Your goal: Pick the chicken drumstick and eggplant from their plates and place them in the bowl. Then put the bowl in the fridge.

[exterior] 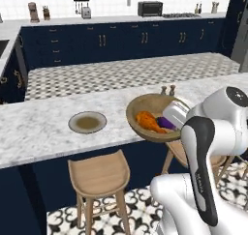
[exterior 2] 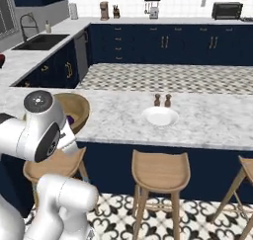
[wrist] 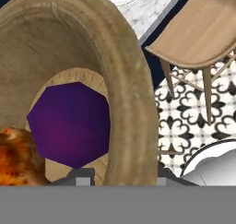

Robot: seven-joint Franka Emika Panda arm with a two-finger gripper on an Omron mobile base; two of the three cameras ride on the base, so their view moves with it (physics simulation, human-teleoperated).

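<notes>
The jaws grip the bowl (wrist: 133,80) rim, eggplant (wrist: 69,124) and drumstick (wrist: 16,156) inside.

A kitchen with navy cabinets (exterior: 121,38), a white marble island counter (exterior 2: 207,118), wooden stools (exterior 2: 160,172) beneath, and black-and-white patterned floor tiles (exterior 2: 163,219).

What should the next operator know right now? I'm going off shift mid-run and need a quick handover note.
Gripper: shut on the wall of the bowl, one finger inside and one outside; the bowl is lifted off the counter and tilted.
Chicken drumstick and eggplant: both inside the bowl, side by side.
Grey plate and white plate: empty on the counter.
Done: both foods in the bowl, bowl picked up.
Left: carry the bowl to the fridge and set it inside.
</notes>
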